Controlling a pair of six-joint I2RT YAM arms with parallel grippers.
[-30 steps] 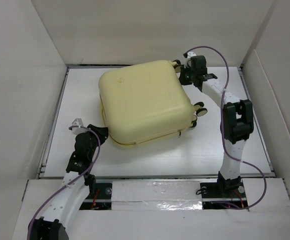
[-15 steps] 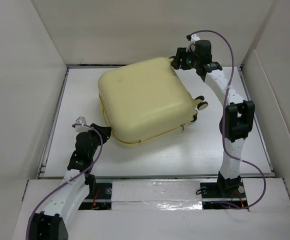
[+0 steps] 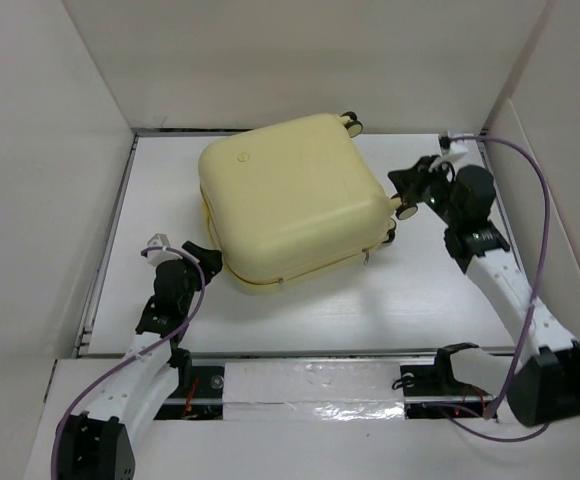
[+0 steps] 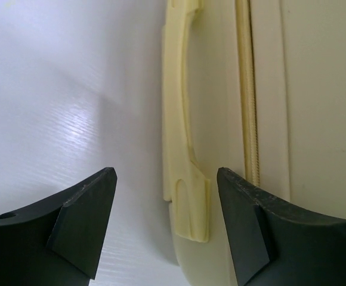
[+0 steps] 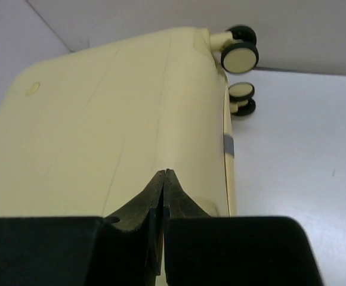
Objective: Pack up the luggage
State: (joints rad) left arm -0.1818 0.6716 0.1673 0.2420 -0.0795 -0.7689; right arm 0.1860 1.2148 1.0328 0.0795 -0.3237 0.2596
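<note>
The luggage [image 3: 290, 200] lies closed and flat on the white table, a pale-yellow hard shell with caster wheels [image 3: 407, 210] on its right side. My left gripper [image 3: 202, 256] is at its near-left corner. In the left wrist view the left gripper [image 4: 166, 174] is open, and the luggage's side handle [image 4: 188, 196] stands between the fingers without touching either. My right gripper [image 3: 407, 182] is at the right corner, beside the wheels. In the right wrist view the right gripper [image 5: 166, 173] is shut on nothing, its tips pointing at the shell [image 5: 101, 125] with two wheels [image 5: 240, 56] beyond.
White walls [image 3: 50, 150] box in the table on the left, back and right. Bare table surface [image 3: 430, 290] lies in front of the luggage. Purple cables [image 3: 542, 230] loop off both arms.
My right arm has swung from the luggage's far corner down to its right side, and its jaws opened and shut again. My left gripper has opened around the handle. The luggage shifted slightly.
</note>
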